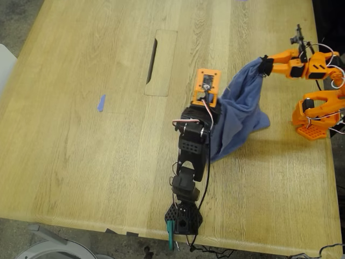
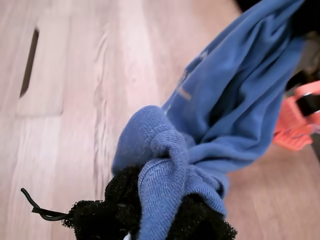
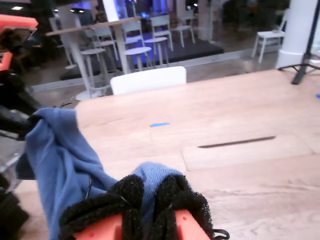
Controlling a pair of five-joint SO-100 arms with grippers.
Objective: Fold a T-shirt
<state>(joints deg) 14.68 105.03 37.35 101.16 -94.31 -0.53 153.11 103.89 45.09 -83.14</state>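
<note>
The slate-blue T-shirt (image 1: 242,108) hangs bunched between my two grippers, lifted off the wooden table (image 1: 81,162) at both held points, its lower folds resting on the wood. My first gripper (image 1: 214,100), on the black arm, is shut on a bunched edge of the T-shirt (image 2: 225,100); black padded fingertips (image 2: 200,220) clamp the cloth. My second gripper (image 1: 264,65), on the orange arm at the exterior view's right, is shut on another bunch of the T-shirt (image 3: 55,150) between its padded fingertips (image 3: 175,195). A faint print shows.
A rectangular cover plate with a dark slot (image 1: 160,62) is set into the table top. A strip of blue tape (image 1: 101,102) lies at the exterior view's left. A white chair (image 3: 147,79) stands beyond the table edge. The orange arm's base (image 1: 312,116) stands near the right edge.
</note>
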